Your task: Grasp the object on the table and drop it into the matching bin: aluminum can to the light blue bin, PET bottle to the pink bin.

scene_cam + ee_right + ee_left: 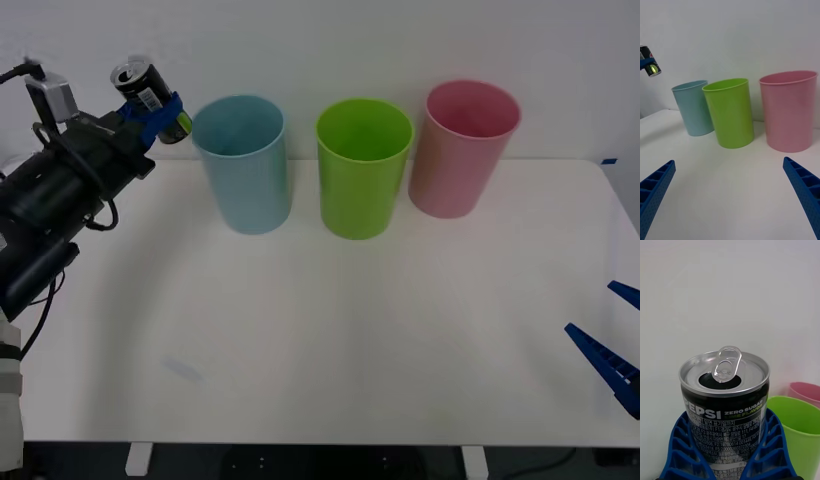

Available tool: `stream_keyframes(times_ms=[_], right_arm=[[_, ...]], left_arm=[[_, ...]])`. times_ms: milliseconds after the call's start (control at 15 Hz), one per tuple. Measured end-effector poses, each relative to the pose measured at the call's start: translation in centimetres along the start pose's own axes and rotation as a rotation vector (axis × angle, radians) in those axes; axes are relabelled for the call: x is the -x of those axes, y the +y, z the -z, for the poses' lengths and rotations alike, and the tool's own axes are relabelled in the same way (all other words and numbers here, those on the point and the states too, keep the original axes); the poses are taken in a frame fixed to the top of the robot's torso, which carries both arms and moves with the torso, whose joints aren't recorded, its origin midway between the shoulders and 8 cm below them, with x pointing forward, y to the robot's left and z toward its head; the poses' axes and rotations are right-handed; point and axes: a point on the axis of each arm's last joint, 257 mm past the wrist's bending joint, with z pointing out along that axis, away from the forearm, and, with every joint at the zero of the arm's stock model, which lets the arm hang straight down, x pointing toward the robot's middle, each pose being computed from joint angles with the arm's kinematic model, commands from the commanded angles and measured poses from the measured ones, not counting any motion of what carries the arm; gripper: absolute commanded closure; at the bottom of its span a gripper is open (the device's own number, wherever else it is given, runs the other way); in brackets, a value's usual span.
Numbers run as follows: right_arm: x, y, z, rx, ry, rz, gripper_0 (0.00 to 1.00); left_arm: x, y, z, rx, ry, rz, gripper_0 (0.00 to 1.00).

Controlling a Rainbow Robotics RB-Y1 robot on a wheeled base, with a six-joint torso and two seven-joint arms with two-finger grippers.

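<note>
A small dark aluminum can (146,92) with a silver top and pull-tab hangs in the air, clamped between the blue fingers of my left gripper (158,112). It sits high at the far left, just left of the light blue bin (242,162) and about level with its rim. The left wrist view has the can (725,408) close up, opened, with both fingers around its sides. In the right wrist view the can (649,62) floats left of the light blue bin (694,108). The pink bin (462,147) stands far right on the white table (330,340). My right gripper (612,340) rests open near the table's right edge.
A lime green bin (362,166) stands between the light blue and pink bins, all in a row along the back of the table. A white wall rises behind them. Black cables trail along my left arm (50,190).
</note>
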Motion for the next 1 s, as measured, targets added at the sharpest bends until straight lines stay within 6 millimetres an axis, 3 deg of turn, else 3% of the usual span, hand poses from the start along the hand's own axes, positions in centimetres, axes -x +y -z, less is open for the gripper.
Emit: stream_keyframes(times_ms=[600, 1000], right_arm=[[0.0, 0.0, 0.0, 0.0, 0.0, 0.0, 0.0], [0.0, 0.0, 0.0, 0.0, 0.0, 0.0, 0.0]], left_arm=[[-2.9, 2.0, -7.2, 0.016, 0.133, -0.053, 1.0], [-3.9, 1.8, -11.1, 0.018, 0.177, -0.062, 1.0]])
